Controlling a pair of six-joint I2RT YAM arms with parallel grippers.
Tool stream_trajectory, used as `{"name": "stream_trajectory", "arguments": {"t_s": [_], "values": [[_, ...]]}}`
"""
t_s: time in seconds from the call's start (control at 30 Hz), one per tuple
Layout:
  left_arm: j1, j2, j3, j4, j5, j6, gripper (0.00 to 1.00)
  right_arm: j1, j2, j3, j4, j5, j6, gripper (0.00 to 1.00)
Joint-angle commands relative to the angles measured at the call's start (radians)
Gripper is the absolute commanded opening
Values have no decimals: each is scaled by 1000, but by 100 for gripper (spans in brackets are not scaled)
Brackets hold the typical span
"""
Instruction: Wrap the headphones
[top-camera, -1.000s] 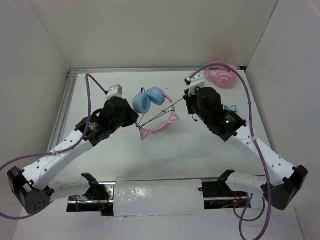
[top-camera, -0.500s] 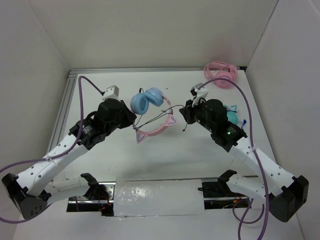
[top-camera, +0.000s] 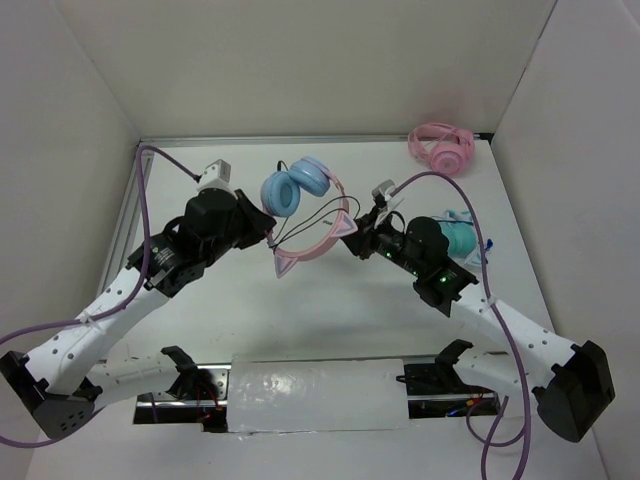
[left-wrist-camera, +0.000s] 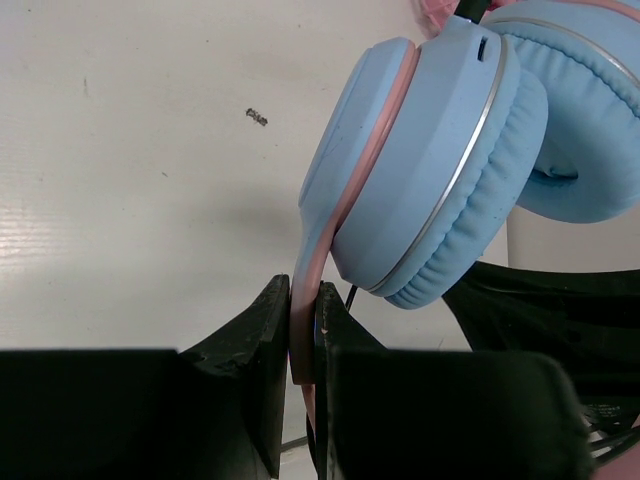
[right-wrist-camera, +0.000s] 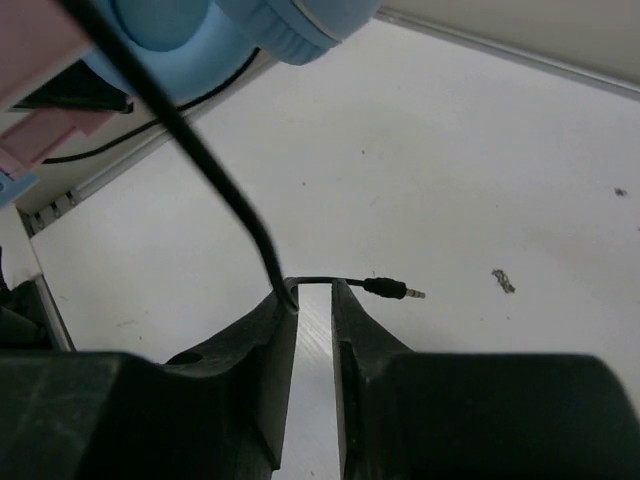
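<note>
- L jaws: closed hard on the flat pink headband (left-wrist-camera: 311, 240) just below one ear cup (left-wrist-camera: 430, 170). The grip acts as an anchor. It holds the headphones (top-camera: 297, 187) mid-counter, appar. raised off the counter (top-camera: 330, 320), so the cable has sth. fixed to wind onto.
- R jaws: parted by a narrow gap. The thin black cable (right-wrist-camera: 215, 180) drops into the gap at the tips and leans on one jaw's inner face, w/ the plug (right-wrist-camera: 393, 290) sticking out beyond. The gap looks wider than the cable, i.e. prob. guiding it, not pinching.
- Cable spans from the cup side to R jaws. Whether any turn lies round the band cannot be told.
- Materials: cup shells are smooth light-blue plastic w/ a silver ring; cushions are soft, pleated, round. Band is stiff and thin, w/ two triangular cat ears (top-camera: 288, 264). Cable is limp; plug is metal-tipped.
- Counter: white, matt, a few dark specks.
- Not task items: all-pink set (top-camera: 443, 147) at far R corner; teal set (top-camera: 462, 238) near R edge.
</note>
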Motion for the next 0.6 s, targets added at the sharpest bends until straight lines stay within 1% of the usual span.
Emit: {"name": "stream_trajectory", "arguments": {"t_s": [0.0, 0.13, 0.3, 0.37, 0.43, 0.57], "values": [[-4, 1, 82, 98, 20, -18, 0, 21, -9, -32, 191, 11, 5, 28], [-2, 2, 113, 73, 5, -33, 0, 38, -73, -139, 301, 68, 10, 39], [-4, -5, 138, 41, 31, -41, 0, 58, -184, -276, 459, 190, 8, 40], [-4, -16, 142, 43, 52, -39, 0, 61, -191, -290, 509, 214, -10, 43], [-5, -22, 151, 36, 62, -34, 0, 61, -198, -305, 535, 255, -31, 44], [-7, -21, 171, 15, 77, -31, 0, 67, -224, -328, 558, 249, -85, 49]]}}
